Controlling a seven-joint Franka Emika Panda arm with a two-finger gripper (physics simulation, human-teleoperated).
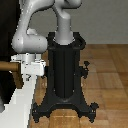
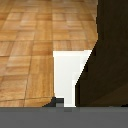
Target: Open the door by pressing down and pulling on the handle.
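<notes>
The door (image 1: 6,45) is a dark panel at the exterior view's left, with its white frame (image 1: 20,102) running along the floor below it. The brass handle (image 1: 9,66) sticks out from the panel, and a darker brown part of it drops down at its end. My white-grey gripper (image 1: 25,70) is level with the handle and right against its end. The frames do not show how the jaws stand. In the wrist view the dark door (image 2: 111,55) and a white piece of frame (image 2: 69,75) show. The handle is hidden there.
The black ribbed robot pedestal (image 1: 64,70) stands on its splayed base (image 1: 65,107) in the middle of the wood floor (image 1: 110,75), close to the door. Wood floor (image 2: 30,45) fills much of the rest of the wrist view.
</notes>
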